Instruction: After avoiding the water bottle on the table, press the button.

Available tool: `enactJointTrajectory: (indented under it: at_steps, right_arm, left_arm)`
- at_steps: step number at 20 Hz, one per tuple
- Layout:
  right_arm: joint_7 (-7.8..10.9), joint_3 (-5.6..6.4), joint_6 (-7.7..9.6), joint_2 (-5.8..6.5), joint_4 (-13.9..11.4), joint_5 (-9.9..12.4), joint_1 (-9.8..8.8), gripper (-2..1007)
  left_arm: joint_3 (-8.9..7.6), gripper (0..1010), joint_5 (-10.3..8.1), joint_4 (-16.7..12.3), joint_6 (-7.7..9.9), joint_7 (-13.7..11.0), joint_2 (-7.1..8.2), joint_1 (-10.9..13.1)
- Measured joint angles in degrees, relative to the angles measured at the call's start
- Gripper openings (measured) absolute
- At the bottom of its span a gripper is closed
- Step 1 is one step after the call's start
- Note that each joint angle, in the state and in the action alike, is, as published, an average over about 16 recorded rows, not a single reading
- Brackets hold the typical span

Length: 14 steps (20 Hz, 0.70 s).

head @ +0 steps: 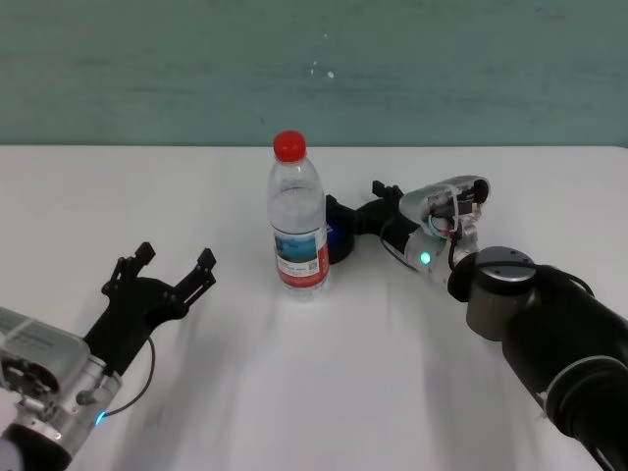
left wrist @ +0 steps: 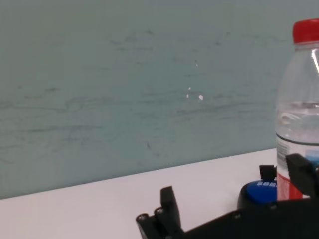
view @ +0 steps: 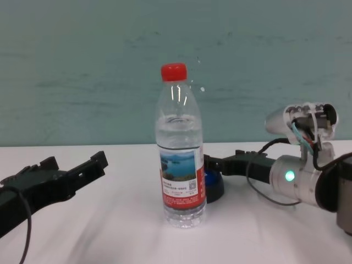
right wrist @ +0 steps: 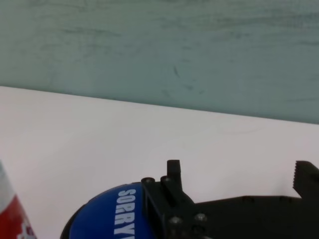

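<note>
Reaching in from the robot's right, the right gripper [head: 358,208] is stretching across the table [head: 324,392] with its black fingers spread apart, and one finger is lying over the top of the button [right wrist: 112,214]. Whether that finger is actually pressing on the dome cannot be made out. One button is showing: a low blue dome on a black base, right at the fingertips of this gripper. In the right wrist view it is cut off by the picture's edge, and white lettering on its blue top is reading "SORRY". In the head view the button is mostly hidden between the gripper and the bottle, with only a sliver of blue and black peeking out.

One water bottle [head: 297,218] is standing upright just beyond the button from the right gripper, on the button's far side from the arm, red cap on, lake label facing the robot. From the chest view it is covering part of the button and the tip of the gripper.

Two grippers are in view. The left gripper [head: 173,269] is held well above the table, well apart from the bottle on the side opposite the right gripper, with its fingers spread wide and holding nothing.
</note>
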Motion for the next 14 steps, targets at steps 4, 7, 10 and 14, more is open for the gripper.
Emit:
enactJointTrajectory:
  at_steps: [4,7,10,14]
  right_arm:
    - [-0.52,0.19,0.81,0.60,-4.61,-0.05,-2.27,1004]
    - [-1.09,0.30,1.65,1.28,-9.22,0.08,-4.48,1004]
    - [-1.76,0.38,2.52,2.08,-14.08,0.39,-6.81,1004]
    - [-2.73,0.49,3.49,3.22,-20.54,1.02,-9.96,1004]
  left_arm:
    - [0.00,1010,0.00,0.00,0.00,0.00,0.00,0.00]
    - [0.00,1010,0.00,0.00,0.00,0.00,0.00,0.00]
    - [0.00,1010,0.00,0.00,0.00,0.00,0.00,0.00]
    - [0.00,1010,0.00,0.00,0.00,0.00,0.00,0.00]
